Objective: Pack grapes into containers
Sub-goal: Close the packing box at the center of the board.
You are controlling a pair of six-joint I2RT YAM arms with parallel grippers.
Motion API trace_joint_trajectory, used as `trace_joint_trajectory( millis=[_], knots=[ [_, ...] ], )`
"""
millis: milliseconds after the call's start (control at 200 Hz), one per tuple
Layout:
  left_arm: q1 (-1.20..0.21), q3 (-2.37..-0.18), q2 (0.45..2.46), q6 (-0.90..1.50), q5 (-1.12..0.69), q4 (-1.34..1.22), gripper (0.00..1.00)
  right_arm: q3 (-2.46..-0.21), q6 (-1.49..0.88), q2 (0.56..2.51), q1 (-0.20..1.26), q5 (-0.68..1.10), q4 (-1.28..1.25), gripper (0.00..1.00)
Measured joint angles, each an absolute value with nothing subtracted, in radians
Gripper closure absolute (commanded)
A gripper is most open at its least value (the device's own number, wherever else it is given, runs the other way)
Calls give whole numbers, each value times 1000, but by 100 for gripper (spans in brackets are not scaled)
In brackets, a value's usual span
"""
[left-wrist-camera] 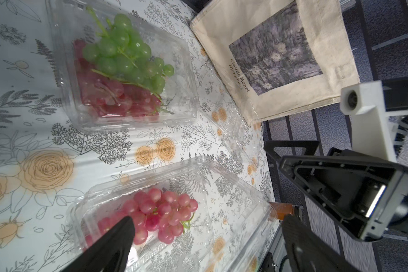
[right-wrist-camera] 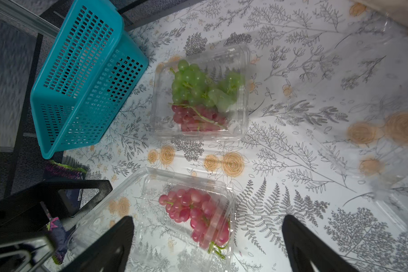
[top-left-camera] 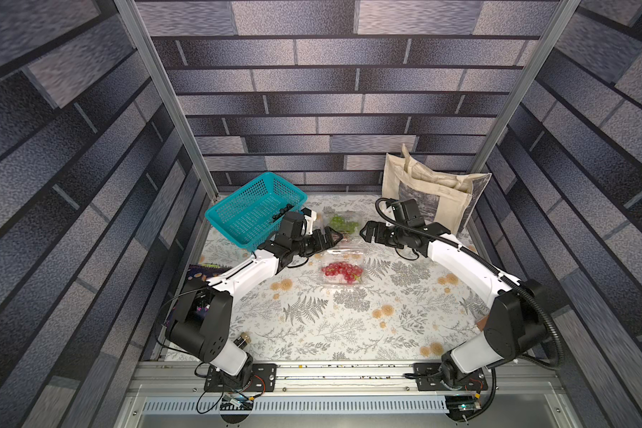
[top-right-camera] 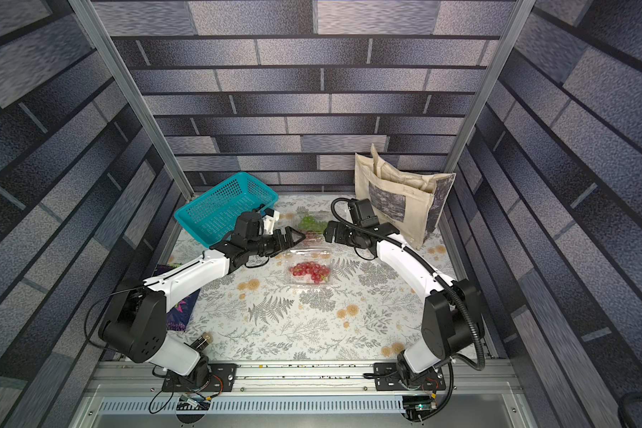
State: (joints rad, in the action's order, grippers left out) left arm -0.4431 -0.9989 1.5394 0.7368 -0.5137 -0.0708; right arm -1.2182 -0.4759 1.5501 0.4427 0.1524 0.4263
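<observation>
A clear container with its lid open stands mid-table and holds a red bunch of grapes. Behind it, another container holds a green bunch on top of a red bunch. A black bunch lies in the teal basket. My left gripper and right gripper face each other above the gap between the two containers. Both are open and hold nothing.
The teal basket leans tilted at the back left. A beige tote bag stands at the back right. An empty clear container lies next to the tote. A dark printed packet lies at the left table edge.
</observation>
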Motion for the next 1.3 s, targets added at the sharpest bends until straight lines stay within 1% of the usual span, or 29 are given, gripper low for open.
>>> trace_joint_trajectory(
  millis=[245,501,756,937,1302],
  knots=[
    [-446,-973,1538,740,-505,-87,0,-1039,-495,1507,471,175,403,0],
    [-454,-973,1538,741,-490,-89,0,-925,-520,1478,519,178,345,0],
    [-516,-973,1538,825,-471,-152,0,-847,-553,1474,544,178,278,0],
    [-537,-904,1540,920,-464,-276,0,-788,-572,1438,548,180,227,0],
    [-587,-846,1573,1000,-418,-358,0,-715,-599,1394,548,190,138,0]
  ],
)
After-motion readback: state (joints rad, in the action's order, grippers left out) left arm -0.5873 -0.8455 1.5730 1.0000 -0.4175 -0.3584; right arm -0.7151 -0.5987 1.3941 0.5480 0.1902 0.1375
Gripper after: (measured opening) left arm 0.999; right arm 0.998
